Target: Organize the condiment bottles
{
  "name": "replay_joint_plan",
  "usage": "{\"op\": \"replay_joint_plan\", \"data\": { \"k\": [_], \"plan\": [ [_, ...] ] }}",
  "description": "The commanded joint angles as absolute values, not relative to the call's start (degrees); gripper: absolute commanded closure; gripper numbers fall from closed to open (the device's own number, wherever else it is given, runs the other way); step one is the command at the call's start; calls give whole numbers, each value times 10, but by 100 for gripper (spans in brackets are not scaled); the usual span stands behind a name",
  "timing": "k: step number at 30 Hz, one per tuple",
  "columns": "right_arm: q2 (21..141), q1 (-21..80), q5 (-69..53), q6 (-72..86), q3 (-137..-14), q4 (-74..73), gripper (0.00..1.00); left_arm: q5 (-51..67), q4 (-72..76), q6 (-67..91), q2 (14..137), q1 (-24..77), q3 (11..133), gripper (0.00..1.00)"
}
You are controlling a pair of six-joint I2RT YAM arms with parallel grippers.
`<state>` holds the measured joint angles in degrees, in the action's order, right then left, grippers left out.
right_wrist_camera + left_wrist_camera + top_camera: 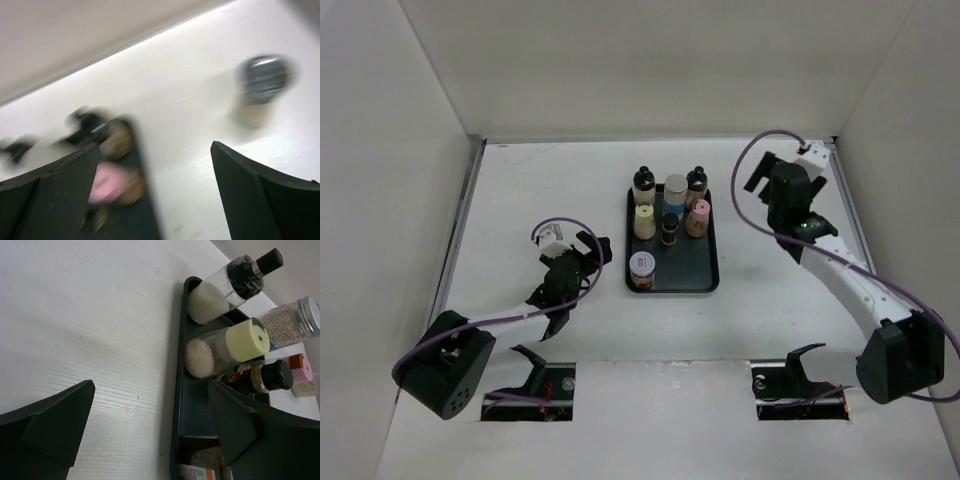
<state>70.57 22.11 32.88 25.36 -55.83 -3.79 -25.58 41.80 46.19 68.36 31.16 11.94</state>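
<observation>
Several condiment bottles stand on a black tray point(710, 280) mid-table: two black-capped point(643, 180) point(696, 180), a grey-capped blue-labelled one point(675, 188), a pale-yellow-capped one point(644, 220), a small dark one point(669, 228), a pink-capped one point(698, 217) and a red-labelled jar point(641, 268). My left gripper point(595, 250) point(150, 390) hangs open just left of the tray, empty. My right gripper point(754, 172) point(155, 147) is open and empty, right of the tray's far end. Its blurred view shows the pink-capped bottle point(107, 182) on the tray and a grey-capped bottle point(262, 82) standing on the bare table.
White walls enclose the table on three sides. The tray's left rim point(177, 390) runs between my left fingers, with the yellow-capped shaker point(235, 340) and a black-capped bottle point(225, 287) beyond it. Two slots with cabling sit at the near edge point(545, 390).
</observation>
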Motion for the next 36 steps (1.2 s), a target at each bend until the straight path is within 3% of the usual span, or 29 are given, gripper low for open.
{"op": "replay_joint_plan", "data": {
  "k": [1,7,20,23,28,36],
  "plan": [
    [750,126,363,209,-598,-70,0,-249,447,469,675,310,113,0],
    [851,23,293,196,-656,-76,0,-240,447,471,700,311,123,0],
    [1030,-34,180,190,-773,-69,0,-221,454,475,734,307,134,0],
    [1045,-31,178,191,-771,-67,12,-221,455,475,729,306,133,0],
    [1006,-19,205,201,-728,-45,42,-217,455,475,741,302,135,0],
    [807,89,263,219,-590,-15,47,-214,455,475,730,303,134,0]
  ]
}}
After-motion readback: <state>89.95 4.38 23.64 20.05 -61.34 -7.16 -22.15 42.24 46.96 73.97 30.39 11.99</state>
